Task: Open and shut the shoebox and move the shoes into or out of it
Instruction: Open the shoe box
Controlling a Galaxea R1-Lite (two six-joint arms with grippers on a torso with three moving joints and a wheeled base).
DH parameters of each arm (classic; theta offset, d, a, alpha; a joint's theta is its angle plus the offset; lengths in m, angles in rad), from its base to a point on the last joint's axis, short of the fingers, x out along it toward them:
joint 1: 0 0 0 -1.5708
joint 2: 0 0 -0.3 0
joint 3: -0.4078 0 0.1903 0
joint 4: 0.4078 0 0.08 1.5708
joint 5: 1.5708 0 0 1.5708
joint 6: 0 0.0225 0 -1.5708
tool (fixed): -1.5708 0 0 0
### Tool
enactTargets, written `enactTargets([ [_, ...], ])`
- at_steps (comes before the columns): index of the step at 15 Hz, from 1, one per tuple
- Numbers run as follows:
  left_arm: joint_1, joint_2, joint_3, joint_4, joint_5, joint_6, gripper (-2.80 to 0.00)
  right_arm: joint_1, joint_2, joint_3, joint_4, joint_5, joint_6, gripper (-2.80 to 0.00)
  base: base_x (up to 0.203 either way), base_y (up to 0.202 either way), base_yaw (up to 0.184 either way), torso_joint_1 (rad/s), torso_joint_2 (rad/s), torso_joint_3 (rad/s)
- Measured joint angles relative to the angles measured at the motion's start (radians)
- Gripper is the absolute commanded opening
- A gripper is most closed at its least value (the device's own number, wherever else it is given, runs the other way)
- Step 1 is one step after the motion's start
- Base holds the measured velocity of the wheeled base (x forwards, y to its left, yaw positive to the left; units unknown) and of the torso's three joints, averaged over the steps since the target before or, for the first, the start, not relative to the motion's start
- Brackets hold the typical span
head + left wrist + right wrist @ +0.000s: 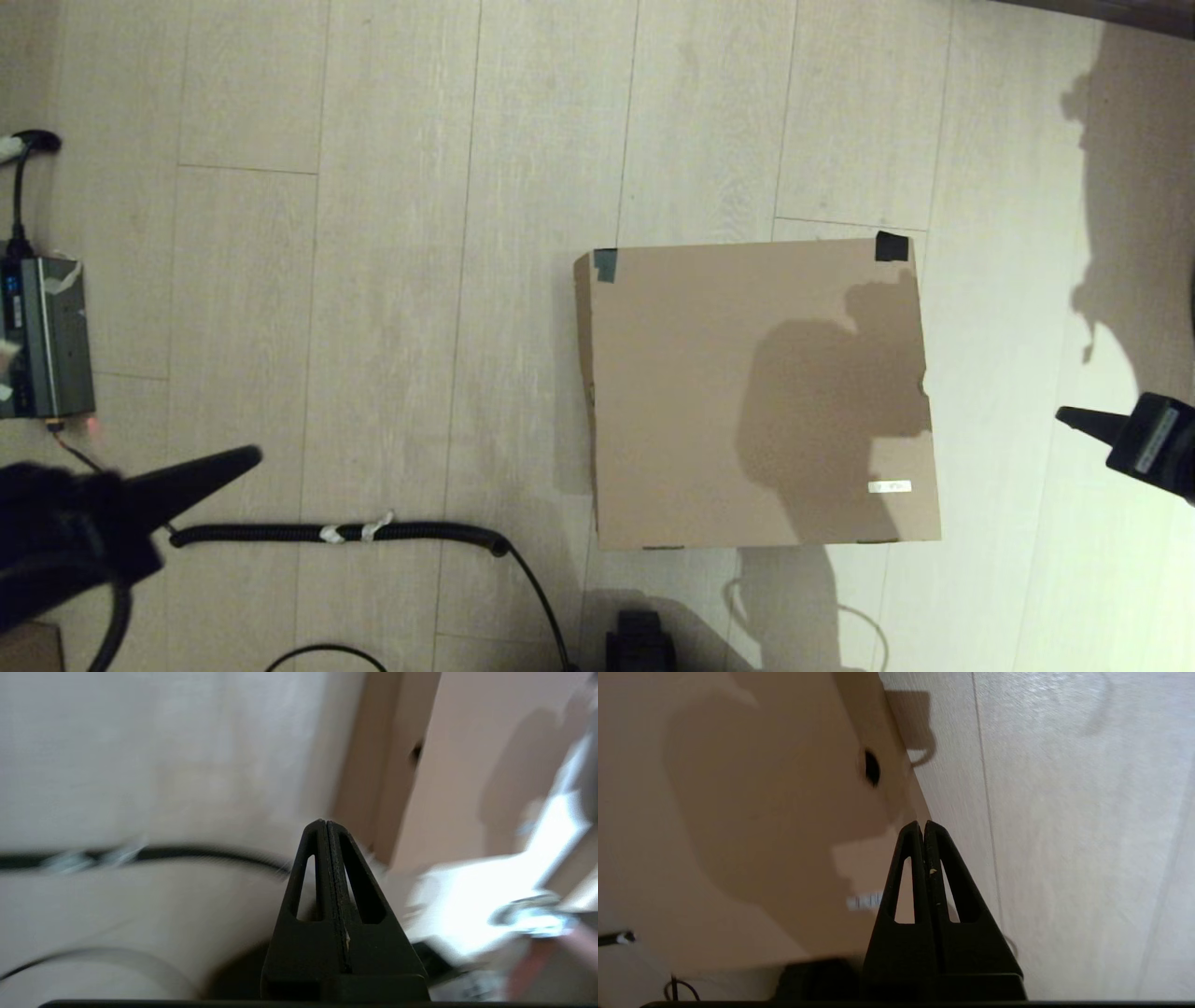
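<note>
The shoebox (761,392) lies closed on the floor right of centre, a plain brown carton with black tape at its far corners and a small white sticker (888,486) near the front right. The shoes are hidden. My left gripper (250,457) hangs shut over the floor well left of the box, tip pointing toward it; in the left wrist view its fingers (325,826) press together with the shoebox (467,765) beyond. My right gripper (1064,414) is shut just off the box's right edge; the right wrist view shows it (923,825) beside the shoebox (738,812).
A black corrugated cable (345,533) runs along the floor between my left gripper and the box. A dark electronic unit (42,336) sits at the far left. A small brown box corner (28,649) shows at the bottom left, and a black part (639,644) near the bottom centre.
</note>
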Motion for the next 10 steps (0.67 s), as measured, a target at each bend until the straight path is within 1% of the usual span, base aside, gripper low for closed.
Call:
enactTargets([
  [1,-0.005,0.106,-0.031,-0.069,-0.05,-0.056,-2.8,-0.035,0.092,-0.026,-0.059,0.05,0.011,-2.8,0.0,0.0,0.0,0.0,0.0,0.0],
  [2,-0.014,0.2,-0.058,-0.13,-0.108,-0.121,-2.8,-0.08,0.169,-0.043,-0.101,0.125,0.019,-2.8,0.0,0.0,0.0,0.0,0.0,0.0],
  [4,-0.031,0.341,-0.095,-0.235,-0.221,-0.243,-2.8,-0.176,0.278,-0.067,-0.136,0.306,0.024,-2.8,0.0,0.0,0.0,0.0,0.0,0.0],
  [5,-0.038,0.399,-0.106,-0.285,-0.272,-0.277,-2.8,-0.23,0.325,-0.084,-0.146,0.415,0.025,-2.8,0.0,0.0,0.0,0.0,0.0,0.0],
  [6,-0.044,0.443,-0.113,-0.315,-0.322,-0.288,-2.8,-0.283,0.37,-0.106,-0.157,0.519,0.025,-2.8,0.0,0.0,0.0,0.0,0.0,0.0],
  [8,-0.056,0.519,-0.134,-0.326,-0.392,-0.291,-2.8,-0.354,0.462,-0.165,-0.171,0.697,0.023,-2.8,0.0,0.0,0.0,0.0,0.0,0.0],
  [9,-0.064,0.556,-0.149,-0.329,-0.407,-0.291,-2.8,-0.371,0.505,-0.19,-0.179,0.754,0.022,-2.8,0.0,0.0,0.0,0.0,0.0,0.0],
  [10,-0.076,0.591,-0.164,-0.328,-0.411,-0.291,-2.8,-0.38,0.542,-0.207,-0.191,0.779,0.02,-2.8,0.0,0.0,0.0,0.0,0.0,0.0],
])
